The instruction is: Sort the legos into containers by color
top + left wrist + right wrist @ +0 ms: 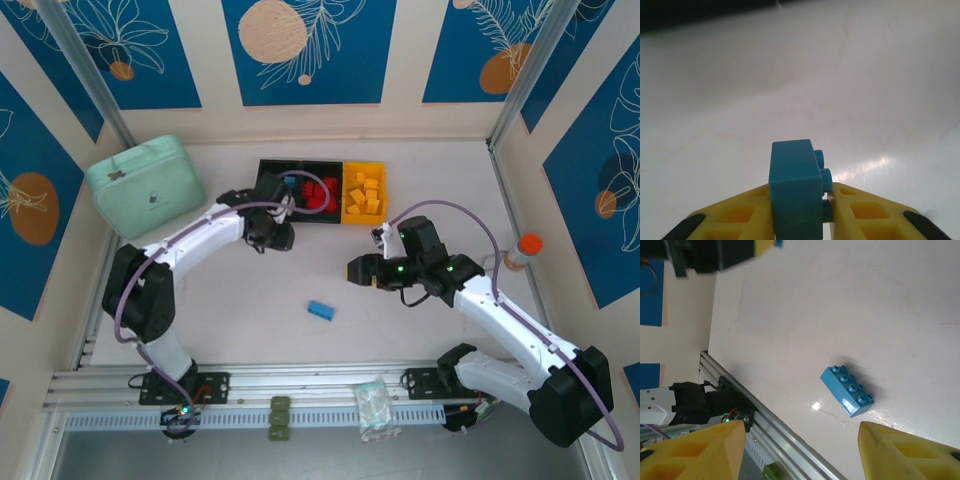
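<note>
Top, right wrist: same blue lego [320,311]

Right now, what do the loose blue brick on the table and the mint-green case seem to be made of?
Loose blue brick: hard moulded plastic, smooth and slightly glossy; crisp edges and round studs.
Mint-green case: probably fabric or faux leather, matte; rounded corners and a seam around its edge, too small to be sure.

Robotics lab test cell: a white table [300,340] boxed in by cream walls with blue leaf-pattern panels [305,50] and metal frame posts [85,70]. A left robot arm [190,240] and a right robot arm [500,320] are bolted to an aluminium rail [320,385].
</note>
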Controlling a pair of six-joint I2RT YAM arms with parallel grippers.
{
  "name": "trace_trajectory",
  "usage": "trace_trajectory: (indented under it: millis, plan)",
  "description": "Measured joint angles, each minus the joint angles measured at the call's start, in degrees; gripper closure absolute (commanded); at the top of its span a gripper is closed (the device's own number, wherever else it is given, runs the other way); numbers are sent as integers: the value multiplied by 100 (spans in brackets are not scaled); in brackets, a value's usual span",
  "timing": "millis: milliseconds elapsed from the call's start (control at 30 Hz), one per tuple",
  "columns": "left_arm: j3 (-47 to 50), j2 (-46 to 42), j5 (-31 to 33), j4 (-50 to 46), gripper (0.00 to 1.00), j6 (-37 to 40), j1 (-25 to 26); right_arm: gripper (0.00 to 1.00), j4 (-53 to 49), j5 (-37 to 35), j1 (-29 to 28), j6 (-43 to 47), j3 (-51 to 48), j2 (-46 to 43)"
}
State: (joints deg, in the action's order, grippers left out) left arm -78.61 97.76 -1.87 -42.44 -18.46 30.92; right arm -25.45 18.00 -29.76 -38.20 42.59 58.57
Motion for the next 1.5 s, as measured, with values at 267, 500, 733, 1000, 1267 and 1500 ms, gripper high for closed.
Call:
trace_trajectory:
  millis: [267, 500, 733, 1000, 1267, 1500]
  plan:
    - [-2107, 1244, 225, -284, 69, -68, -581, 39, 238, -24, -17, -105, 0, 468]
    - [-4568, 2979, 581, -1008, 68, -50, -815, 39, 330, -79, -26, -125, 0, 636]
    - [-5974, 4122, 820, -1508, 66, -50, -909, 39, 358, -111, -26, -122, 0, 852]
    - [-6074, 4409, 905, -1593, 64, -50, -916, 39, 363, -129, -22, -122, 2, 1010]
    - [-5311, 3869, 780, -1458, 44, -48, -863, 37, 334, -149, -20, -83, 59, 1093]
    - [-2916, 1777, 422, -890, 23, -90, -660, 26, 142, -308, 22, 111, 166, 879]
